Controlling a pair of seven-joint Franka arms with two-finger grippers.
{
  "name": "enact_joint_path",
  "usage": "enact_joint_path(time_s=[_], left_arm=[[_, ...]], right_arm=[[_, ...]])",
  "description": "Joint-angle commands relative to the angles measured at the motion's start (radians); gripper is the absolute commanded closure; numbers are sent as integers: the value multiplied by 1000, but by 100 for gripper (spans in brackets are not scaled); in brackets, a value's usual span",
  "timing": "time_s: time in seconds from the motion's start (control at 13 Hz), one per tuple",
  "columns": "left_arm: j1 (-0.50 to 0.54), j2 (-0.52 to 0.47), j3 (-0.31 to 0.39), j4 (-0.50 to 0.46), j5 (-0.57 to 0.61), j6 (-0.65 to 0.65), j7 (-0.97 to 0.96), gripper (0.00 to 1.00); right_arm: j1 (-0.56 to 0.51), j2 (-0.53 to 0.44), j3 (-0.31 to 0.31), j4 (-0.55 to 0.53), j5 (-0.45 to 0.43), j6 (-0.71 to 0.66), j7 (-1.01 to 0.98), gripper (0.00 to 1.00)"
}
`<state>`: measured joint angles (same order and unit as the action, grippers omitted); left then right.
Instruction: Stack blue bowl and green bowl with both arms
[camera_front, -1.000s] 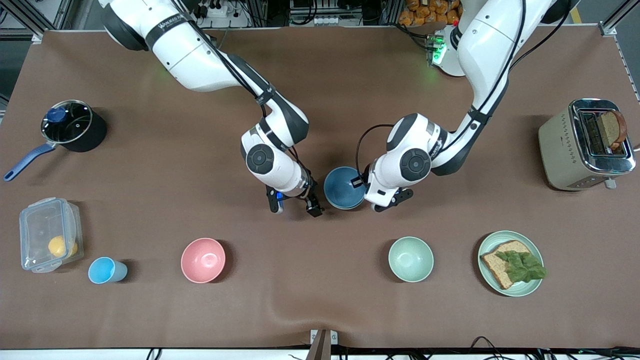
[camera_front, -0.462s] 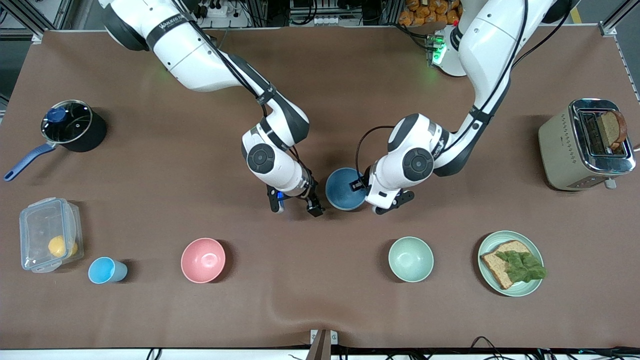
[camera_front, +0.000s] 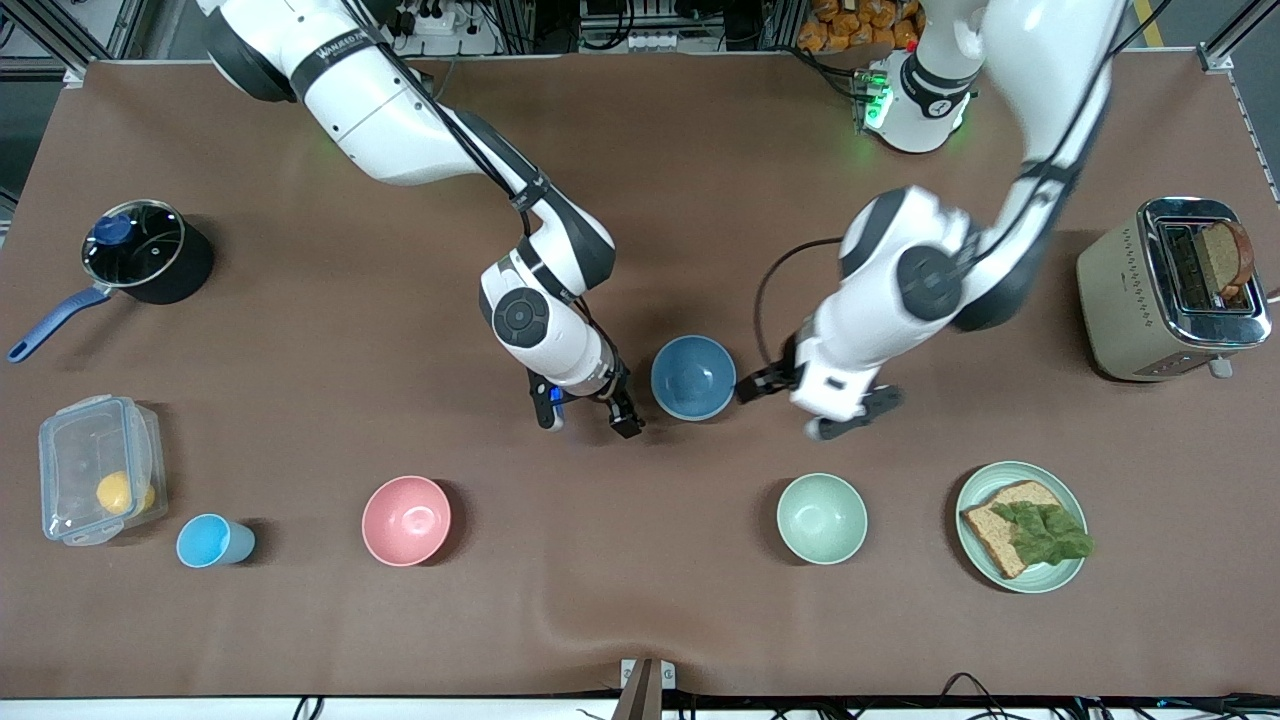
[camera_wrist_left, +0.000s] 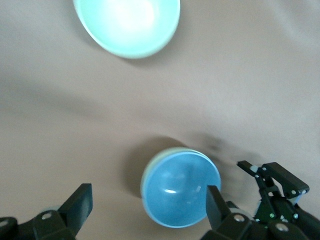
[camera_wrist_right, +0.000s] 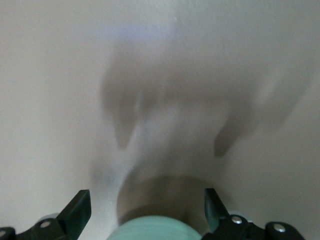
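The blue bowl (camera_front: 693, 377) stands mid-table, nested in the green bowl, of which only a thin rim (camera_wrist_left: 143, 176) shows in the left wrist view. The blue bowl (camera_wrist_left: 181, 192) lies below and between my left gripper's fingers there. My left gripper (camera_front: 803, 405) is open and empty, raised beside the stack toward the left arm's end of the table. My right gripper (camera_front: 588, 413) is open and empty, low beside the stack at the right arm's end. In the right wrist view a green curved wall (camera_wrist_right: 150, 231) shows between the open fingers (camera_wrist_right: 80, 207), touching neither.
A mint-green bowl (camera_front: 822, 518) and a pink bowl (camera_front: 406, 520) stand nearer the camera. A light-blue cup (camera_front: 212, 540), a plastic box (camera_front: 95, 465), a plate (camera_front: 1020, 468) with bread, a toaster (camera_front: 1170, 290) and a pot (camera_front: 148, 250) stand around.
My left gripper has let go of the blue bowl's rim, risen and swung away toward the left arm's end. The blue bowl stays in place. The right gripper has hardly moved.
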<state>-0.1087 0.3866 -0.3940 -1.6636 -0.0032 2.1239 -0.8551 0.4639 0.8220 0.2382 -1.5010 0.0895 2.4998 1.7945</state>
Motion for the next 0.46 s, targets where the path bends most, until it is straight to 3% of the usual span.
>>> enact_joint_path(time_s=[0.0,0.15,0.38], left_arm=[[49,-168,0,-36,104,-131,92,0],[98,-248,1,-34,106,-257,247,0],[173,-325,10,-33,98,-317,460,0]], right_arm=[[-34,-39,6,5,-69,-134,-77,0],[-102,-87,10,10,-68,-273,-209,0],[-223,-156,13,-1,-65,-471,-557,0]])
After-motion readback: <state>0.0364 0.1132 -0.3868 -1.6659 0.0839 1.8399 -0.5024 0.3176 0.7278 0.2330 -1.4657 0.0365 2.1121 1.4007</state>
